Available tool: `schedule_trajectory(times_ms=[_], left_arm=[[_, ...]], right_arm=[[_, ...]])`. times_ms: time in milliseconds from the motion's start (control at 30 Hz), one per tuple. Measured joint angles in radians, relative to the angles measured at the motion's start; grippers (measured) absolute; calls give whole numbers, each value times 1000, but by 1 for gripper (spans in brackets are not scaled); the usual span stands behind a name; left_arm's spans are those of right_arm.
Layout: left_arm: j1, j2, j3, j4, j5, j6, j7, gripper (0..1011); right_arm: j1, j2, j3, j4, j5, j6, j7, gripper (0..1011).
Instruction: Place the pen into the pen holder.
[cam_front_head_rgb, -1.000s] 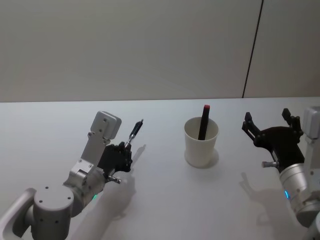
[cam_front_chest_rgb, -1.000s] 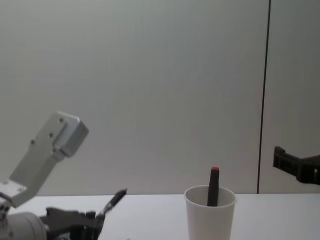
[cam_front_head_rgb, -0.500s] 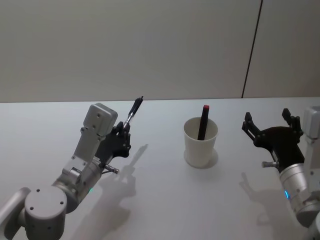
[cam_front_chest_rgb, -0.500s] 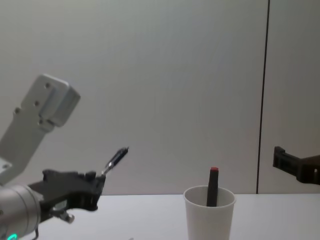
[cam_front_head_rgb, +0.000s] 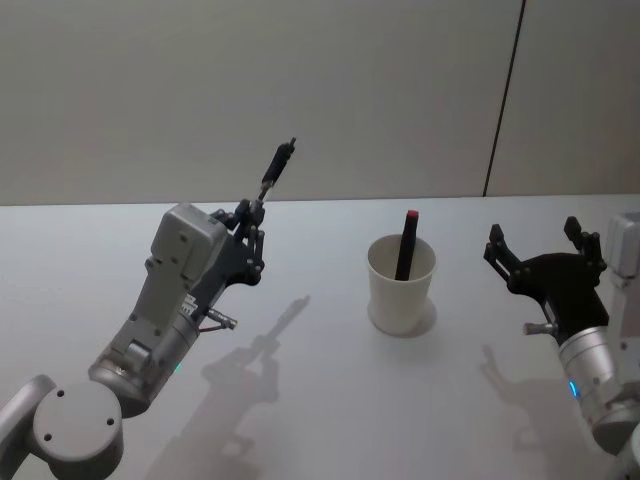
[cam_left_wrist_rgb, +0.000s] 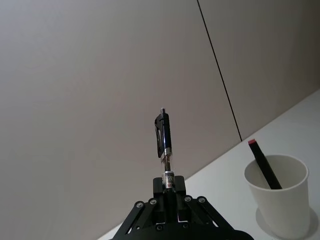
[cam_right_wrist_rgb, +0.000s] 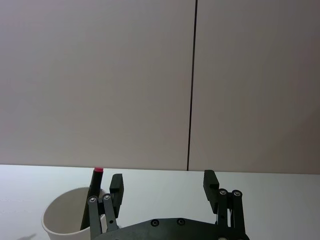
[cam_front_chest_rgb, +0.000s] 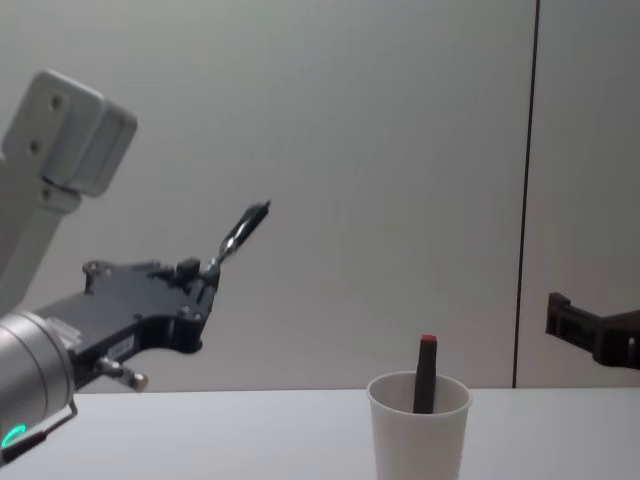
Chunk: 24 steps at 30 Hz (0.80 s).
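Note:
My left gripper (cam_front_head_rgb: 252, 207) (cam_front_chest_rgb: 205, 272) (cam_left_wrist_rgb: 169, 185) is shut on a dark pen (cam_front_head_rgb: 275, 172) (cam_front_chest_rgb: 241, 229) (cam_left_wrist_rgb: 164, 137), held high above the table with its free end pointing up and away. The pen holder (cam_front_head_rgb: 402, 283) (cam_front_chest_rgb: 419, 423) (cam_left_wrist_rgb: 277, 192) (cam_right_wrist_rgb: 67, 219), a white paper cup, stands on the table to the right of that gripper and well below it. A black pen with a red tip (cam_front_head_rgb: 407, 243) (cam_front_chest_rgb: 425, 373) (cam_left_wrist_rgb: 262, 162) (cam_right_wrist_rgb: 91, 195) leans inside the cup. My right gripper (cam_front_head_rgb: 545, 253) (cam_right_wrist_rgb: 163, 186) hovers open to the right of the cup.
The white table (cam_front_head_rgb: 330, 400) runs back to a plain grey wall (cam_front_head_rgb: 300, 90) with a dark vertical seam (cam_front_head_rgb: 505, 95). The pen's shadow (cam_front_head_rgb: 270, 340) falls on the table left of the cup.
My left arm has risen steadily, lifting the pen from just above the table to well above the cup's rim. The cup, its pen and the right gripper have stayed still.

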Motion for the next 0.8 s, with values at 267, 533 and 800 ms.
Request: schedule_trajectory(times_ms=[267,533,800], left_arm=[[-5,-6,-1,10,45,-130,-11,138],[-34,-35,8,62,91,-282,-52,137],[-68,-71,20,129,114,-384,-102,138]], right_arm=[[0,0,0,0,0,0,0,1002],[0,0,0,0,0,0,0,1002],[0,0,0,0,0,0,0,1001]])
